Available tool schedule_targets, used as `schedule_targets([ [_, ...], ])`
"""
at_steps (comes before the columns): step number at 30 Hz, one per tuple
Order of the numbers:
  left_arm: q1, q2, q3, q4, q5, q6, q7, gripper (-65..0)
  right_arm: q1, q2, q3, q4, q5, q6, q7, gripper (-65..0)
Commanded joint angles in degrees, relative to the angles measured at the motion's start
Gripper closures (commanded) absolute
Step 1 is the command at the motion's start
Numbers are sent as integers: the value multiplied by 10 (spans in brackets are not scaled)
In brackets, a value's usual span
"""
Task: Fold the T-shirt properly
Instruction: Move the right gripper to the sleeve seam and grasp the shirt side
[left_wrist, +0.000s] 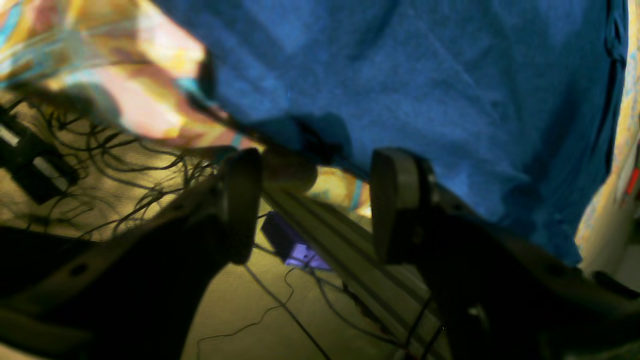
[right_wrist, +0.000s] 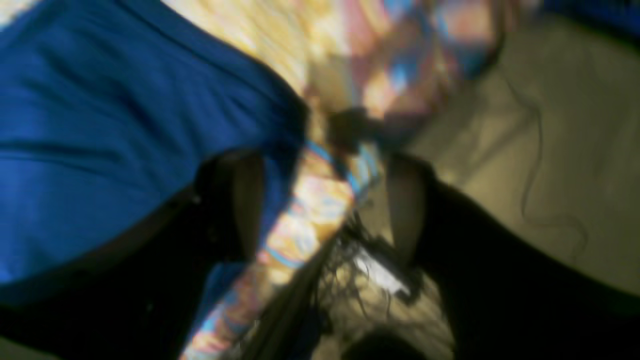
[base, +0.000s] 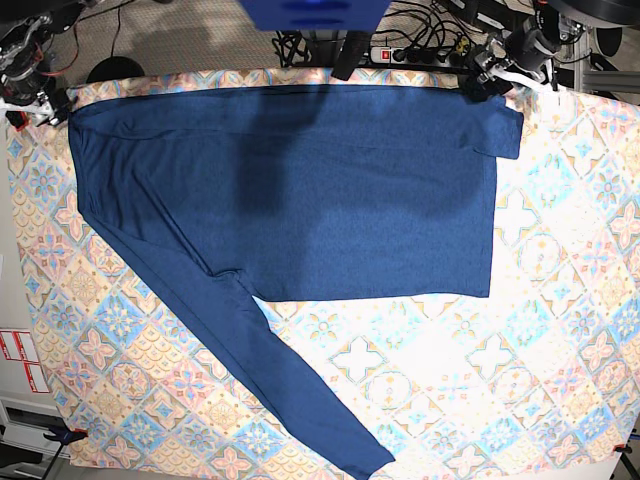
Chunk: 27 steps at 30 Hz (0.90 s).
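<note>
the plain dark navy-blue long-sleeved t-shirt (base: 300, 190) lies spread on the patterned tablecloth (base: 560, 300), one sleeve trailing diagonally. both the left gripper (left_wrist: 315, 205) and the right gripper (right_wrist: 320, 205) stand partly open and hold nothing, so the next grasp is best placed on that loose sleeve, folding it squarely across the body.

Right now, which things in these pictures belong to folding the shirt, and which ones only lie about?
For the job:
- T-shirt
- left gripper, open
- right gripper, open

Just there:
- patterned cloth under the shirt
- power strip and cables beyond the far edge

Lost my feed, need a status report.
Both jaws open, empty, at table's far edge. T-shirt flat on patterned cloth, one sleeve trailing out. Nothing in the way.
</note>
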Motion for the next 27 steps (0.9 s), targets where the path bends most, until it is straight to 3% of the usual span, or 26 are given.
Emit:
schedule_targets([
  [1,5,-4,-5,8,-9,-4,-5,-338,-5,12,6,20,-2,0,5,-378],
  [8,-3,-4,-31,68,-6,-4,-7,-337,23,15,-17,87,-2,0,2,-376],
  [11,-27,-4,-31,88,-5,-4,-3,-337,37,26,-90,101,-3,0,4,-376],
  [19,-96,-14,-31,90,-3,-4,-2,-337,109,110,-317,95,-4,0,12,-375],
  [27,-187,-26,-31,88,54,-4,-2,-337,234,200,-544,-9,-5,0,89,-375],
])
